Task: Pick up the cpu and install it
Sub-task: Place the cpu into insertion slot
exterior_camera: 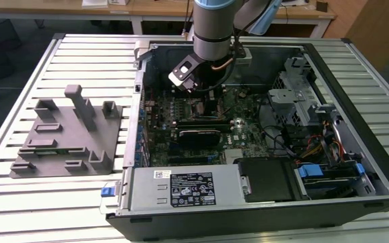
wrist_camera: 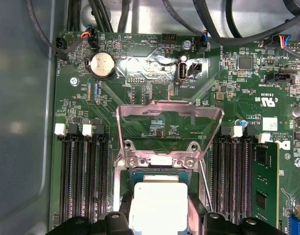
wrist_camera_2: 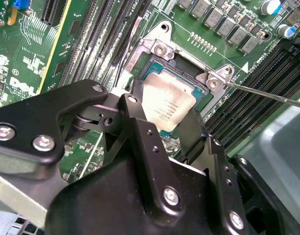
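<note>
One arm, one chip: inside the open computer case (exterior_camera: 329,50), the gripper (wrist_camera_2: 165,122) hangs over the motherboard socket (wrist_camera_2: 160,49). Its claw pinches two edges of the cpu (wrist_camera_2: 167,100), just above or already in the socket; I cannot tell which. The load plate (wrist_camera: 169,106) stands open. Installation looks under way, and seating calls for edges square to the frame.

1. A black label (exterior_camera: 193,188) with small white print sits on the power supply (exterior_camera: 147,190), with a white sticker (exterior_camera: 162,174) beside it;
2. White lettering marks the motherboard (wrist_camera: 140,63) in the first wrist view;
3. Faint etched print crosses the cpu (wrist_camera_2: 167,105) top.
</note>
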You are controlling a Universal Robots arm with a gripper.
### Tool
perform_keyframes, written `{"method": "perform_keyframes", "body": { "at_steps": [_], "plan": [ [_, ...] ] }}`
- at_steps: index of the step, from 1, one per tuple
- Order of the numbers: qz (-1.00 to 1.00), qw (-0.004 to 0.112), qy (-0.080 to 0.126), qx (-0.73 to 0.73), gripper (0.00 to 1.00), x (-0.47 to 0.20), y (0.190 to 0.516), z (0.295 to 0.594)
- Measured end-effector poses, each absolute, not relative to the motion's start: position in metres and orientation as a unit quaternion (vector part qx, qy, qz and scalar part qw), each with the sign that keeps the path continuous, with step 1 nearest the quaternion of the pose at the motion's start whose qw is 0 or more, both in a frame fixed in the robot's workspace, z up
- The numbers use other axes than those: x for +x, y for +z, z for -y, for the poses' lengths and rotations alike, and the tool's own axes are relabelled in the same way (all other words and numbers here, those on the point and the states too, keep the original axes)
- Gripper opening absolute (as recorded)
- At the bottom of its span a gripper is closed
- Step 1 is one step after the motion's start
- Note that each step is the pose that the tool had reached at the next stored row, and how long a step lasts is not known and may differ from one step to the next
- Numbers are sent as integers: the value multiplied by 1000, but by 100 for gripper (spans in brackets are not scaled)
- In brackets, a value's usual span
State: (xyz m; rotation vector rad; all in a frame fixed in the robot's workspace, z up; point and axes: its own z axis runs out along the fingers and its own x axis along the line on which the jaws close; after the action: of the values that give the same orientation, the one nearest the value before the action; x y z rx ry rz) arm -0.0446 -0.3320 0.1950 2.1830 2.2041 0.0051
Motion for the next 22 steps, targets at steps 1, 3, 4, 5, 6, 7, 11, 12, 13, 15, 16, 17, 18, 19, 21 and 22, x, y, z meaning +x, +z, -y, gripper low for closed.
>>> {"method": "perform_keyframes", "body": {
  "at_steps": [1,3,4,5,6,7,11,12,13,15,16,17,18,19,21,22],
  "plan": [
    [-710,20,2,704,53,-45,195,332],
    [-710,20,2,704,54,-45,196,332],
    [-710,20,2,704,54,-45,197,332],
    [-710,20,2,704,60,-45,197,332],
    [-710,20,1,704,60,-45,198,332],
    [-710,20,1,704,60,-45,199,332],
    [-710,20,2,704,60,-45,205,332],
    [-710,20,1,704,58,-45,206,332],
    [-710,20,2,704,58,-45,208,332],
    [-710,20,1,704,47,-45,211,332],
    [-710,20,1,704,47,-45,213,332],
    [-710,20,1,704,47,-45,215,332],
    [-710,19,1,704,41,-45,216,332],
    [-710,19,1,704,35,-45,217,332],
    [-710,19,1,704,29,-45,220,332],
    [-710,19,1,704,23,-44,221,332]
  ]
}}
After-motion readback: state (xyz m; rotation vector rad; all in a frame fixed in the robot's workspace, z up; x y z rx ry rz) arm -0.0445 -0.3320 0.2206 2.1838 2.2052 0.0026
